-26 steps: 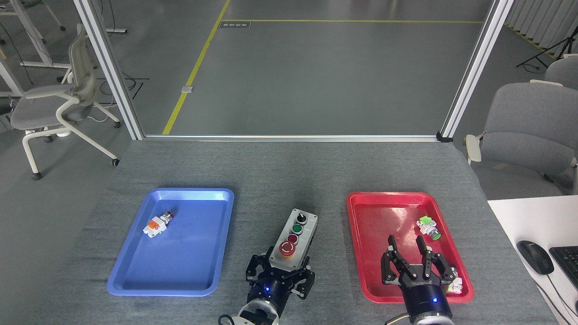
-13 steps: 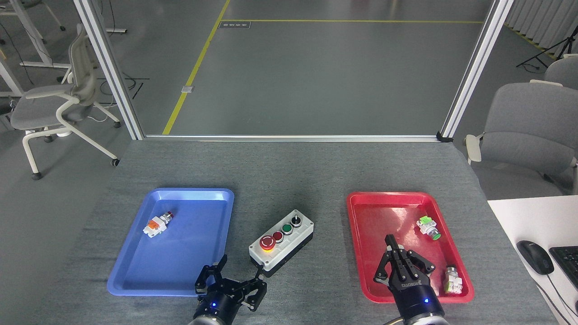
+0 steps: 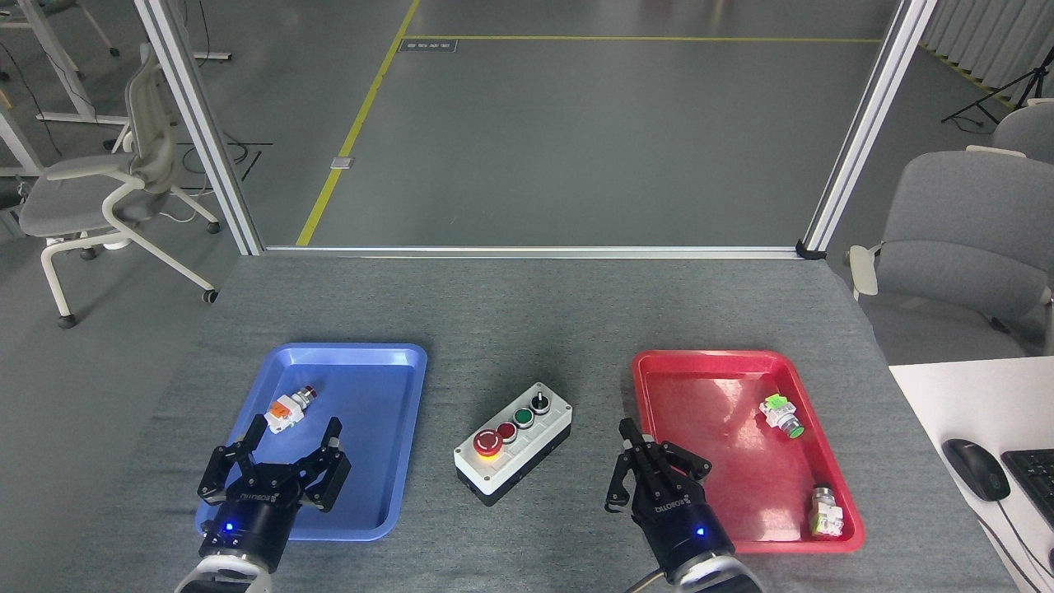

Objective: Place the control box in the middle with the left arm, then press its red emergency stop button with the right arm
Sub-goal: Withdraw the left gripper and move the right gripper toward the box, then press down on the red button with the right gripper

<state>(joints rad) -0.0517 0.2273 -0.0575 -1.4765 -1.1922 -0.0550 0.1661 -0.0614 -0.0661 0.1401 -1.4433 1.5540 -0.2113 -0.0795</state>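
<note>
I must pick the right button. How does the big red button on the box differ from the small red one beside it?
The red emergency stop button is larger, raised, with a yellow collar; the small red button is flatter and darker. The big one sits at the control box end. Both are round.

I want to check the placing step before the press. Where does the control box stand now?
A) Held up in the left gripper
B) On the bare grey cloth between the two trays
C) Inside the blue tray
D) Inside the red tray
B: the control box rests on the grey cloth, between the blue tray and the red tray, and the open left gripper is away from it.
</note>
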